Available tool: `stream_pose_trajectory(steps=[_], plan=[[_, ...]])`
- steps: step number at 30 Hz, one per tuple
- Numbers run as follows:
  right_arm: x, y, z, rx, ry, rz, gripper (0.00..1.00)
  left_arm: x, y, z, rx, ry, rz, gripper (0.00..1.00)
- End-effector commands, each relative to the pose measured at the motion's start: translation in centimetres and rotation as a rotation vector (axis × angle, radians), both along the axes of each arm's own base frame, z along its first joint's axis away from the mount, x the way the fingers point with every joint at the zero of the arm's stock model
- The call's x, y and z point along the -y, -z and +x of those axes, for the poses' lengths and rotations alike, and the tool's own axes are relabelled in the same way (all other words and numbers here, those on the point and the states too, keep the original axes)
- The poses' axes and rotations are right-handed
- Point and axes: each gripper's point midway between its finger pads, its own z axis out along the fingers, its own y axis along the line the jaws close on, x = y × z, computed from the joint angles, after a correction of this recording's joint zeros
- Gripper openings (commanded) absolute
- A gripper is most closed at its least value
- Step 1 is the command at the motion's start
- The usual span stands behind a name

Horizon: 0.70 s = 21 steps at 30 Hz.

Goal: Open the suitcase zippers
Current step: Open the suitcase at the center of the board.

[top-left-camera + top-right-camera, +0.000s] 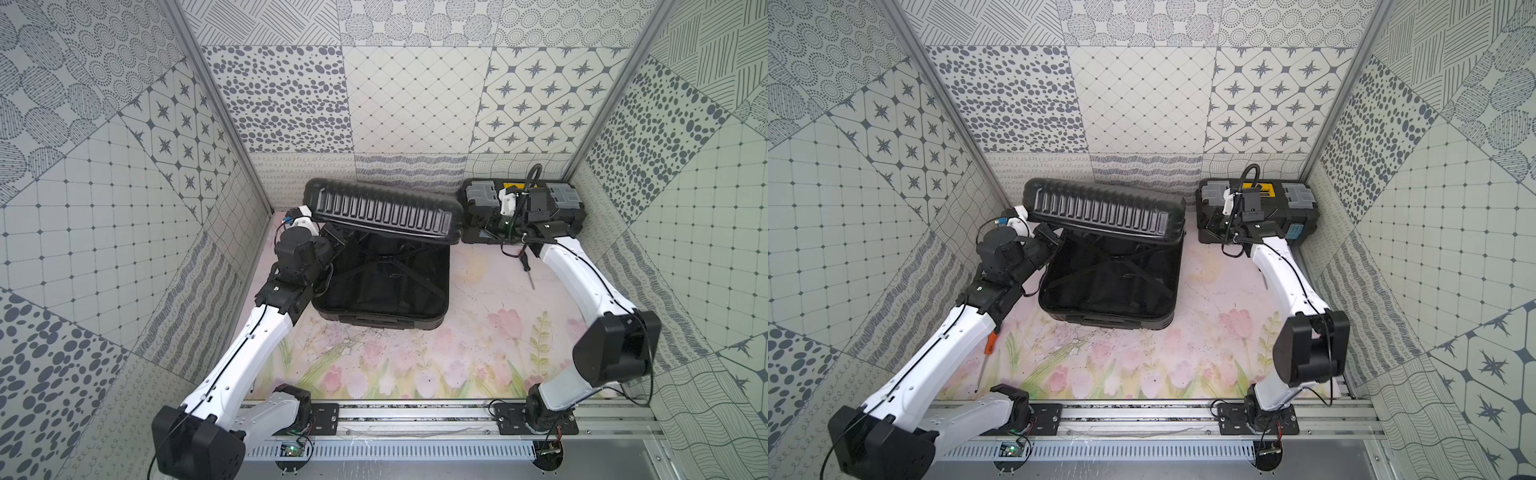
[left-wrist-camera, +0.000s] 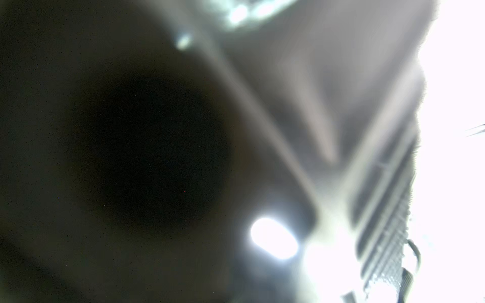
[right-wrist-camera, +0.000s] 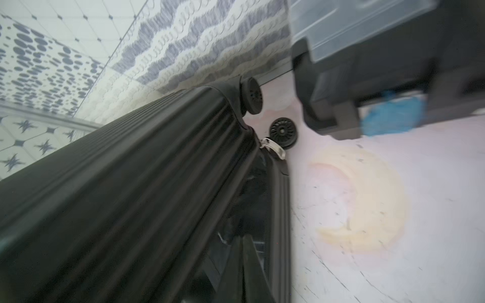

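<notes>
Just beside the left tool (image 1: pixel 304 217), the suitcase (image 1: pixel 382 208) lies open, lid raised.

place: lab robot cell | cues: patterned wall panels (image 1: pixel 415 99), alu rail (image 1: pixel 415 415)

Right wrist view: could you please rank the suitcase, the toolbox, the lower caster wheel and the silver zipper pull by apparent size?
1. suitcase, though it is nearest the camera, which inflates it
2. toolbox, partly out of frame
3. caster wheel
4. zipper pull
</notes>
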Motion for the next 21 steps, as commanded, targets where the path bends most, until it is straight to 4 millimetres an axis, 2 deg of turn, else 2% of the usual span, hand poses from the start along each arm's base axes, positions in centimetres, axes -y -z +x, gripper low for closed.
stream_pose_trajectory(steps=[1, 4, 6, 8, 11, 14, 18, 21], plan=[[1.6, -1.7, -3.7, 0.100, 0.109, -0.089, 0.06, 1.8, -7.1, 4.5, 0.231, -0.020, 0.093, 0.13], [-1.9, -0.6, -8.3, 0.130, -0.031, -0.129, 0.04, 3.5, -8.0, 8.1, 0.237, 0.012, 0.173, 0.17], [-4.6, 0.6, -11.2, 0.129, -0.144, -0.164, 0.04, 5.2, -7.6, 10.6, 0.199, 0.066, 0.225, 0.21], [-6.6, 2.4, -14.1, 0.090, -0.248, -0.162, 0.03, 7.1, -5.9, 13.0, 0.126, 0.143, 0.284, 0.26], [-9.3, 4.4, -17.9, 0.051, -0.412, -0.124, 0.02, 9.0, -2.5, 15.1, 0.032, 0.246, 0.325, 0.34], [-11.6, 6.4, -21.2, 0.027, -0.557, -0.163, 0.01, 9.4, -1.2, 14.9, 0.021, 0.280, 0.336, 0.40], [-14.9, 8.5, -24.9, -0.005, -0.740, -0.168, 0.01, 8.6, -2.3, 13.1, 0.079, 0.260, 0.337, 0.48], [-17.9, 9.9, -27.7, -0.034, -0.893, -0.148, 0.02, 8.3, -3.2, 10.9, 0.104, 0.293, 0.369, 0.52]])
